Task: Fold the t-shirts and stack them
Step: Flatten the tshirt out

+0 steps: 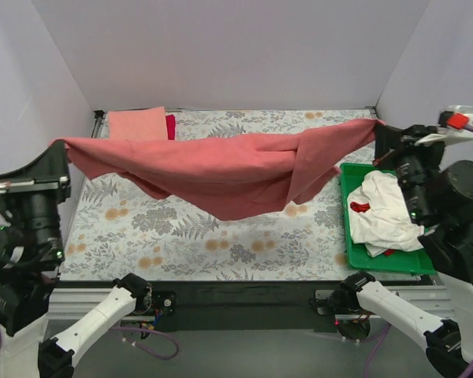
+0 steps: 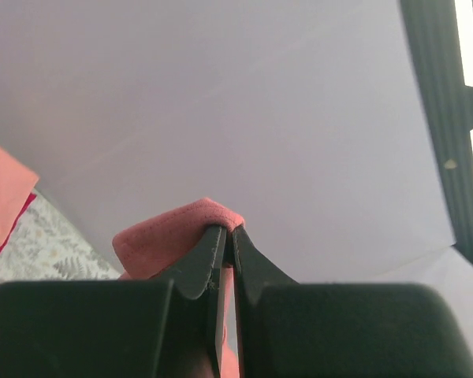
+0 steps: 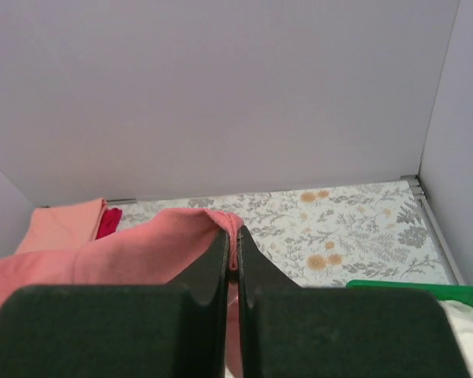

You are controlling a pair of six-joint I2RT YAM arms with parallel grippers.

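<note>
A dusty brick-red t-shirt (image 1: pixel 229 169) hangs stretched in the air across the table between both grippers, sagging in the middle. My left gripper (image 1: pixel 61 145) is shut on its left corner, seen in the left wrist view (image 2: pixel 228 230) pinching the red cloth (image 2: pixel 169 236). My right gripper (image 1: pixel 378 126) is shut on its right corner, seen in the right wrist view (image 3: pixel 234 236) with the cloth (image 3: pixel 142 248). A folded salmon-pink t-shirt (image 1: pixel 137 124) lies at the back left on a crimson one (image 1: pixel 170 126). A cream-white t-shirt (image 1: pixel 386 209) is crumpled in the green tray (image 1: pixel 348 236).
The table has a floral cover (image 1: pixel 181 236). White walls close in at the back and both sides. The green tray stands at the right edge, beside my right arm. The folded stack also shows in the right wrist view (image 3: pixel 63 224).
</note>
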